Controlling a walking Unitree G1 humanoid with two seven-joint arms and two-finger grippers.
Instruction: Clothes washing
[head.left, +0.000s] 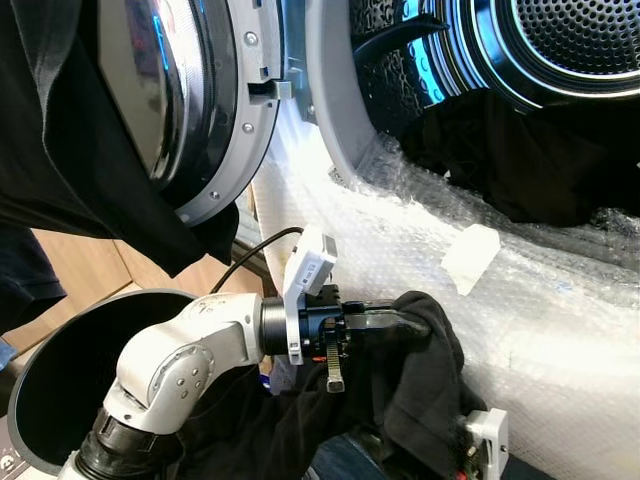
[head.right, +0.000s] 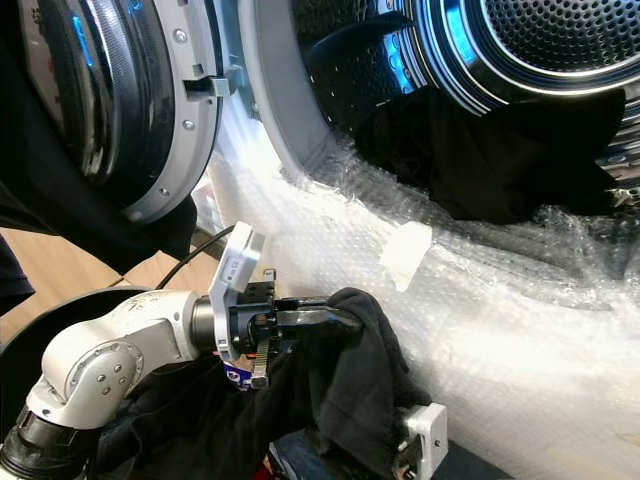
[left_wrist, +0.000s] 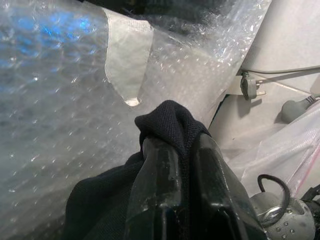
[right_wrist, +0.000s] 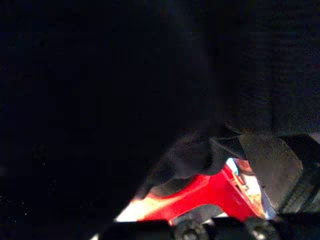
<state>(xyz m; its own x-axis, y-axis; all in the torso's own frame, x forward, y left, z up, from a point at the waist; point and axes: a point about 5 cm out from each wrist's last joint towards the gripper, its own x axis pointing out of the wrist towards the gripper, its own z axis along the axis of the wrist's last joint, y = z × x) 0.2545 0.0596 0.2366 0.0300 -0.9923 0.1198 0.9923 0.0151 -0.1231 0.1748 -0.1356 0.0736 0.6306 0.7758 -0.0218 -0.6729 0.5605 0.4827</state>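
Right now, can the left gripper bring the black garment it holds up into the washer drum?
Probably yes. The left gripper is shut on the black garment, the washer door is open, and only the bubble wrap over the drum's lip lies between.

bubble wrap (head.left: 420, 250) covers the washer front (head.left: 335, 100), tape patch (head.left: 470, 258) on it.

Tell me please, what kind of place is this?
Probably a home laundry spot: an open washing machine drum with dark clothes inside, its door swung open, and the left gripper holding a black garment.
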